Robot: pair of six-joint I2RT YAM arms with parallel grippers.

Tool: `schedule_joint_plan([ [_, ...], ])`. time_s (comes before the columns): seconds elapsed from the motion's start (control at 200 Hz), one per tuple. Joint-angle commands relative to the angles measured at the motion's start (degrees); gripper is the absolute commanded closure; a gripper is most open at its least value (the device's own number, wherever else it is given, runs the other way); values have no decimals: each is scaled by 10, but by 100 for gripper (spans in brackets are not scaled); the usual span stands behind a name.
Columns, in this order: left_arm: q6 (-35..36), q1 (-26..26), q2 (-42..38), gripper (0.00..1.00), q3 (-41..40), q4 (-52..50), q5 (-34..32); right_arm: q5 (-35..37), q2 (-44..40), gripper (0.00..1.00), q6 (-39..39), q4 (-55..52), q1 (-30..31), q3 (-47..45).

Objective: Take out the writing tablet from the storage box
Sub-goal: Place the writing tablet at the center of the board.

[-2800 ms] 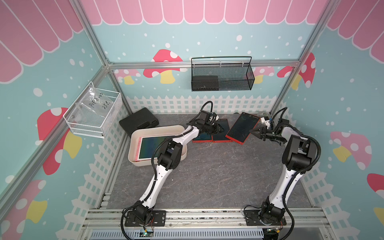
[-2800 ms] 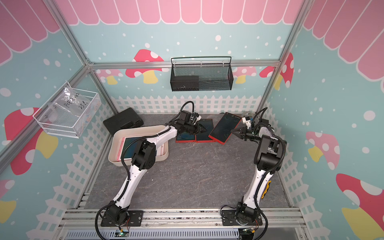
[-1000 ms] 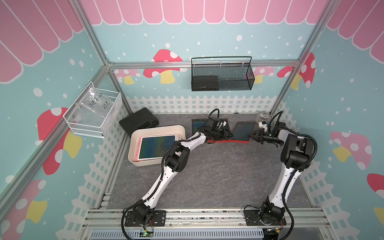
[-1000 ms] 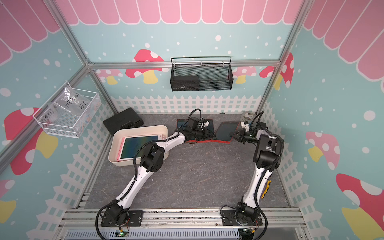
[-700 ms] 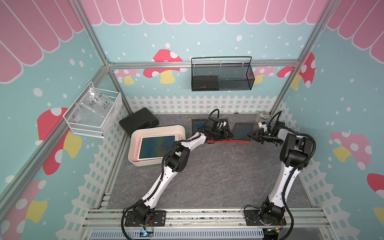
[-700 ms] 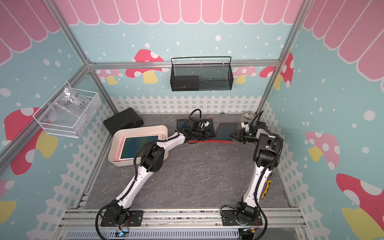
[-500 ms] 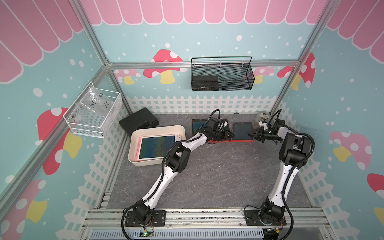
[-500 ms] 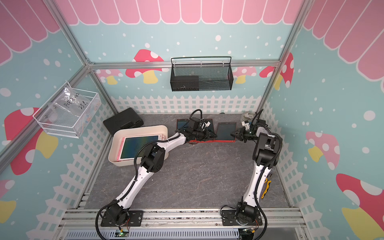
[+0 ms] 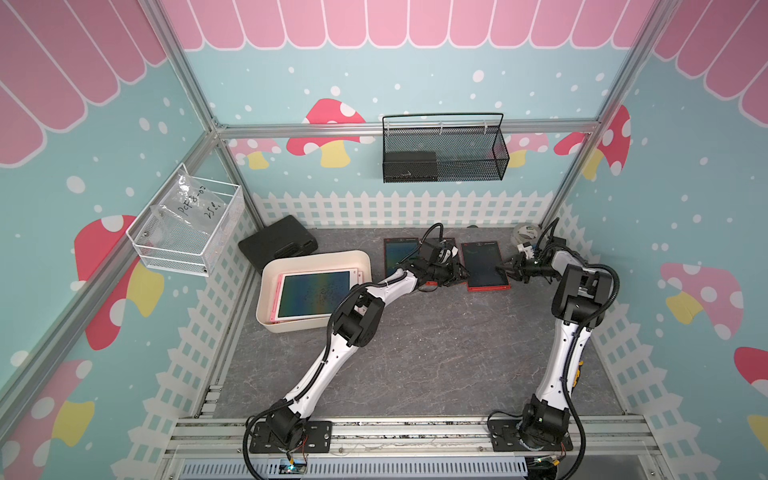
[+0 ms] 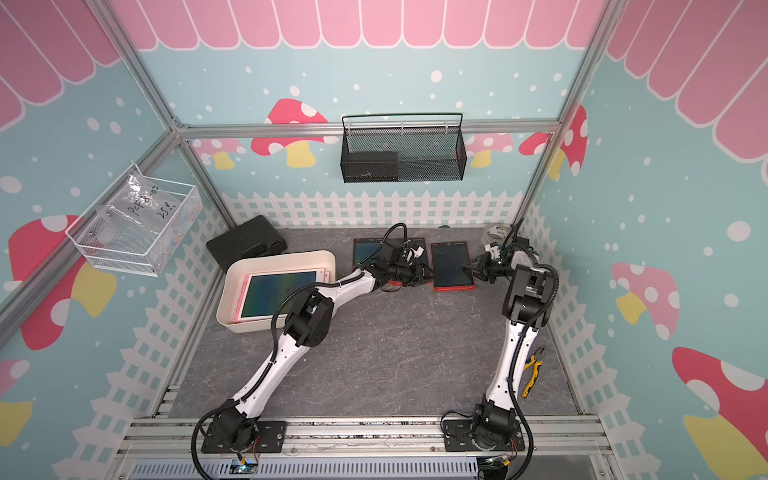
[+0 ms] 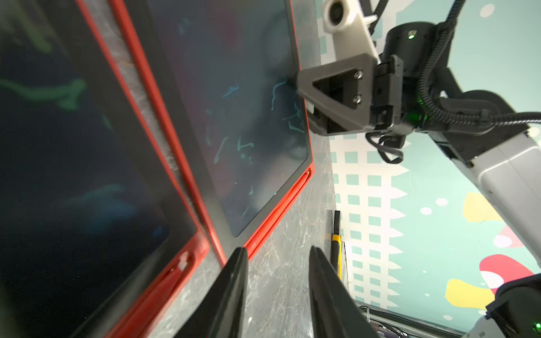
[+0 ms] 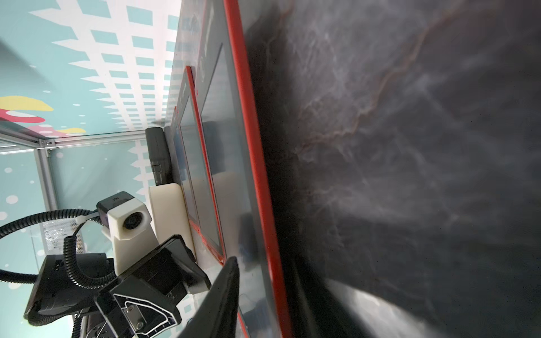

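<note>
Writing tablet: pink-framed writing tablet (image 9: 313, 293) lies flat inside the storage box (image 9: 291, 326), with another pink frame showing under it.
Storage box: stands at the left of the tabletop (image 9: 436, 353), just in front of the black case (image 9: 278, 245).
Red tablets: middle red tablet (image 9: 399, 257) and right-hand red tablet (image 9: 484, 266) lie flat side by side at the back, with a thin bare strip between them.
Left jaws: left gripper (image 11: 278, 251) is spread over bare tabletop with nothing between the jaws. One fingertip is at the right-hand red tablet's front corner; I cannot tell if it touches.
Right jaws: right gripper (image 9: 508, 269) is parted astride that tablet's outer edge, with one finger (image 12: 225, 292) over the screen. Contact is unclear.
Left wrist view only: faint teal scribbles show on that screen.
Yellow-handled pliers (image 10: 532, 370) lie beside the right arm.
Left arm: stretched long, elbow raised by the box's front corner, wrist low over the middle red tablet.
Right arm: rises upright from its base, elbow high, forearm folded down toward the tablet.
</note>
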Motion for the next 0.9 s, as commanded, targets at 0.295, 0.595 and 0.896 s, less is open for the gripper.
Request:
schedule_joint_plan([
  [0.295, 36, 10, -71, 62, -79, 12, -18, 92, 13, 51, -8, -3, 18, 96],
  [0.595, 66, 30, -170, 63, -186, 38, -34, 204, -141, 49, -20, 47, 21, -58],
  [0.896, 84, 55, -278, 64, -297, 44, -56, 167, -310, 51, -16, 73, 22, -302],
])
